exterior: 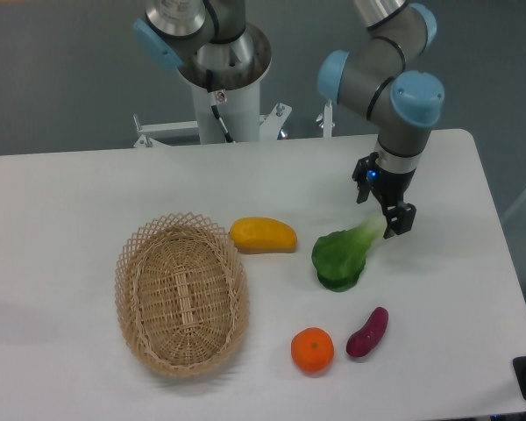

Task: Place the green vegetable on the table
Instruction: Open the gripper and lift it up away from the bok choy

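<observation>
The green vegetable (340,256) lies on the white table (88,193), right of centre, dark leaves toward the front and pale stem pointing up-right. My gripper (382,210) hovers just over the stem end. It is open, the jaws spread either side of the stem tip and no longer squeezing it. One finger (401,219) stands right beside the stem tip; whether it touches is unclear.
A yellow fruit (263,235) lies just left of the vegetable. An oval wicker basket (181,292) sits at the left. An orange (312,349) and a purple eggplant-like piece (367,331) lie near the front edge. The arm's base (222,70) stands at the back.
</observation>
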### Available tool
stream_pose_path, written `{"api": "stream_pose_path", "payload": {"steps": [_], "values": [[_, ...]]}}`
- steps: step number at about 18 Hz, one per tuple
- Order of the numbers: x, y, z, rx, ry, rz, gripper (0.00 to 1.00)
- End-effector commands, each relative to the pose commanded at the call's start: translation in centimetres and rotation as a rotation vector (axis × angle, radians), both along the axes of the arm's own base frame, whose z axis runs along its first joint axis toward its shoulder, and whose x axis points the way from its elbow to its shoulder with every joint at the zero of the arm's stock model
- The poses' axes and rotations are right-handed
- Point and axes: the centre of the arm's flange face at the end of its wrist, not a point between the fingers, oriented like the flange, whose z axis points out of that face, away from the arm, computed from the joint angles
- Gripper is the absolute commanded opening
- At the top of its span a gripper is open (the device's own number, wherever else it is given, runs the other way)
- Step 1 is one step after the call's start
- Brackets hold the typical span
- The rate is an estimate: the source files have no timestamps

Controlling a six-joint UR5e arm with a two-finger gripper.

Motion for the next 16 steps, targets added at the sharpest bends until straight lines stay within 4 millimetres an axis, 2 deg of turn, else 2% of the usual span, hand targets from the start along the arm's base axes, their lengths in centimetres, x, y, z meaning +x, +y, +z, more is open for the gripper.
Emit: {"api": "stream_pose_path", "payload": {"steps": [2, 4, 6, 10, 12, 13, 16], "values": [[0.1, 0.8, 2.0, 0.042, 0.025, -0.008, 1.00], [-0.7, 1.3, 4.2, 0.073, 0.057, 0.013, 1.00], [-1.6, 1.5, 7.5, 0.098, 0.093, 0.067, 1.00], [-2.9, 2.0, 11.0, 0.106, 0.101, 0.078, 1.00], [-3.1, 2.0, 12.8, 0.096, 0.093, 0.080, 1.00], [-3.5, 1.7, 14.1, 0.094, 0.094, 0.083, 1.00], [-4.4, 0.9, 16.3, 0.073, 0.066, 0.082, 1.00]]}}
